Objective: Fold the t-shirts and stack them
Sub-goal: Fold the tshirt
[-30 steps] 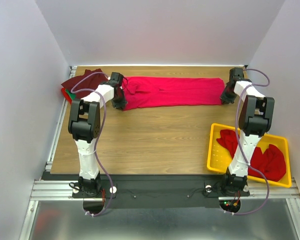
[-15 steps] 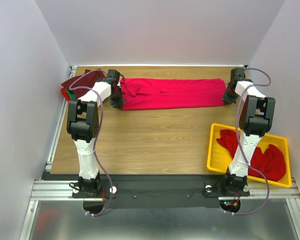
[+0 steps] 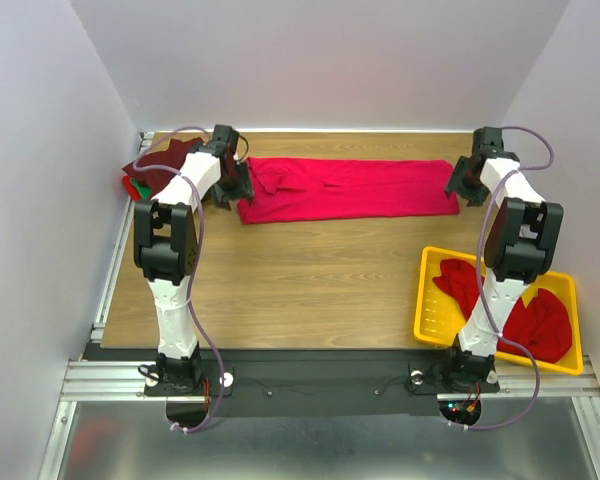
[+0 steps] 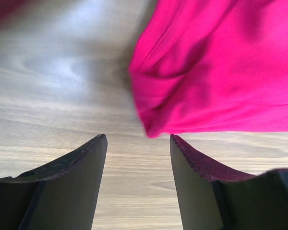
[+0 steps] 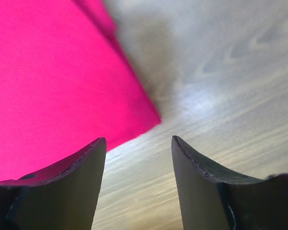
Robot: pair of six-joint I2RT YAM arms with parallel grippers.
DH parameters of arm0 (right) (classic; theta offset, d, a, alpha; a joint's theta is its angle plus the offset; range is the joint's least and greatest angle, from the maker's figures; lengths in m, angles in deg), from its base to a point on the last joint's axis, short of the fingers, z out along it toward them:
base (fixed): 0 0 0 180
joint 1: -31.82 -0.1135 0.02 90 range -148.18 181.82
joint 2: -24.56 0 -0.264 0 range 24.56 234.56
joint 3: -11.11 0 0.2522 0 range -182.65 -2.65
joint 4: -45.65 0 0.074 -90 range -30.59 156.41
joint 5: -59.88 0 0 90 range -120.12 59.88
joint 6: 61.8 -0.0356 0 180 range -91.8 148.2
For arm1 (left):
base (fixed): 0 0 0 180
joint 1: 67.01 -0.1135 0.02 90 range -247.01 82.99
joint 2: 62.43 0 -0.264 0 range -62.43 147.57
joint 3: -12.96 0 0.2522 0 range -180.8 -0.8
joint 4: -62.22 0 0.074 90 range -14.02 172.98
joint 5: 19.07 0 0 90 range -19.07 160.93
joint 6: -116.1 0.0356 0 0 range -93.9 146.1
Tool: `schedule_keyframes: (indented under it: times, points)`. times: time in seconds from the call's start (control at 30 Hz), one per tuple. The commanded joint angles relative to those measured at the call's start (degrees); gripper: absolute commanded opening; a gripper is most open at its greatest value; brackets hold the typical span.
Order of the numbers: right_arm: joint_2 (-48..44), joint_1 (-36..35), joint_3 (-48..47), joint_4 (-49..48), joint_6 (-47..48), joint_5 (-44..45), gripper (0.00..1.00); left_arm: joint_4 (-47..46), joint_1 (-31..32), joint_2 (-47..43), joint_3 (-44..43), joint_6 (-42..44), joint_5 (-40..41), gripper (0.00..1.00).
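A long crimson t-shirt point(image 3: 345, 188) lies spread flat across the upper middle of the top view, on the wooden table point(image 3: 310, 285); its left end is bunched and creased, its right end squared off. The left gripper point(image 3: 236, 192) sits at the shirt's left end, the right gripper point(image 3: 461, 190) at its right end. In the left wrist view the left gripper point(image 4: 138, 158) has its jaws parted with only bare wood between them; the shirt's rumpled corner point(image 4: 221, 72) fills the upper right of that frame, just beyond the fingertips. In the right wrist view the right gripper point(image 5: 138, 163) is likewise spread and holds nothing; the shirt's corner point(image 5: 53, 81) covers the upper left of the frame. A dark maroon t-shirt pile point(image 3: 158, 168) lies at the upper left of the top view, a sliver of green cloth point(image 3: 132, 189) at its edge. A yellow tray point(image 3: 430, 330) at the lower right holds more crumpled red t-shirts point(image 3: 530, 322).
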Motion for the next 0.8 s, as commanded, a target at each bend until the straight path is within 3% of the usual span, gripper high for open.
schedule_keyframes:
  times: [0.0,0.27,0.37,0.77]
  points:
    - [-3.94,0.37,-5.18,-0.31,1.25,-5.20,0.64,-0.51,3.15,-1.31,-11.19,-3.16,0.77,0.67]
    - [-0.78,-0.77,-8.43,-0.40,-0.07,-12.24,0.64,-0.52,6.42,10.72,-27.96,-5.19,-0.11,0.66]
    - [0.45,-1.64,-9.49,-0.40,-0.34,-12.86,0.63,0.10,7.03,13.11,-30.44,-4.31,0.24,0.66]
    - [0.19,-2.88,-7.03,-0.40,-0.34,-14.35,0.63,-2.62,8.79,14.87,-25.00,-2.29,8.41,0.67]
